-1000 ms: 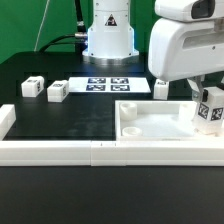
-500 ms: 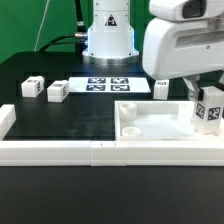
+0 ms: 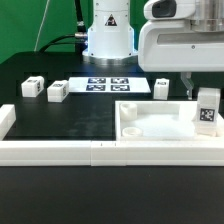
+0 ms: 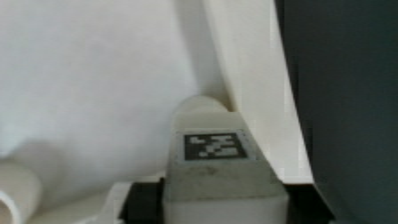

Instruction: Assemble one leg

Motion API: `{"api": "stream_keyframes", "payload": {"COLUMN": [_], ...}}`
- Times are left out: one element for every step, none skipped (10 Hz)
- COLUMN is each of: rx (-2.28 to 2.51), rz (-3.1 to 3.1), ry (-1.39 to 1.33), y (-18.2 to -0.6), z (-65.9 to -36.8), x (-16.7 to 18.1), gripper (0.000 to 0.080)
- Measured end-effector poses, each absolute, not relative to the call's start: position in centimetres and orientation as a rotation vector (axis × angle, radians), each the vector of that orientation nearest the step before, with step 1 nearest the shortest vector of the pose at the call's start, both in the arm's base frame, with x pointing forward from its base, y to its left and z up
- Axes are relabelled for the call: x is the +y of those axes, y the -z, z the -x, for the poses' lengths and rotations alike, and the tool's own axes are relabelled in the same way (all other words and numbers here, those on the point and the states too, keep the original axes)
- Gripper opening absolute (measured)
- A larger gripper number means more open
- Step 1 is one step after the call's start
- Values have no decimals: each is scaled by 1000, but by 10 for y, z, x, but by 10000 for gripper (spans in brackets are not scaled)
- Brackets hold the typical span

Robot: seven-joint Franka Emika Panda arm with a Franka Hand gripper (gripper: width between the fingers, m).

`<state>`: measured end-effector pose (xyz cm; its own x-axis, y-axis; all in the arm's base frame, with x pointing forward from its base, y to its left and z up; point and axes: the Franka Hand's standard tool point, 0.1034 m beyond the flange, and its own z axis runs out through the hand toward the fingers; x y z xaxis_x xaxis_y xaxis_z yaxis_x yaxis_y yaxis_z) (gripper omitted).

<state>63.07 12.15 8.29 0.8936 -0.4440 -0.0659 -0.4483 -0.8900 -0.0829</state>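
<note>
The tool was clamped on the leg, which hung straight below it with its long axis upright, at the white panel's edge on the exterior view's right, contact with the panel unclear.

A: Counted every leg?
B: Counted four: that one, a second leg, a third leg, a fourth leg.
A: Found other kinds?
B: Found one panel, one marker board, one rail, one arm. Counted the board's tags: four.
</note>
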Motion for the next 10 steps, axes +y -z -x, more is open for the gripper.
{"api": "stream_keyframes", "payload": {"rx": [892, 1060, 1324, 1468, 1571, 1670, 1679, 1655, 1572, 1473], "rz": [2911, 2856, 2745, 2671, 2599, 2521, 2515, 2531, 2582, 2641], "ry": [-72, -82, -84, -79, -98, -118, -118, -117, -112, -115], "y": [-82, -82, -82, -81, -81, -82, -81, -81, -81, -81], "z": [-631, -630, -630, -630, -631, -631, -631, -631, -631, -630], "x": [123, 124, 128, 130, 130, 130, 131, 131, 131, 131], "gripper": [295, 295, 295, 295, 295, 295, 295, 295, 473, 588]}}
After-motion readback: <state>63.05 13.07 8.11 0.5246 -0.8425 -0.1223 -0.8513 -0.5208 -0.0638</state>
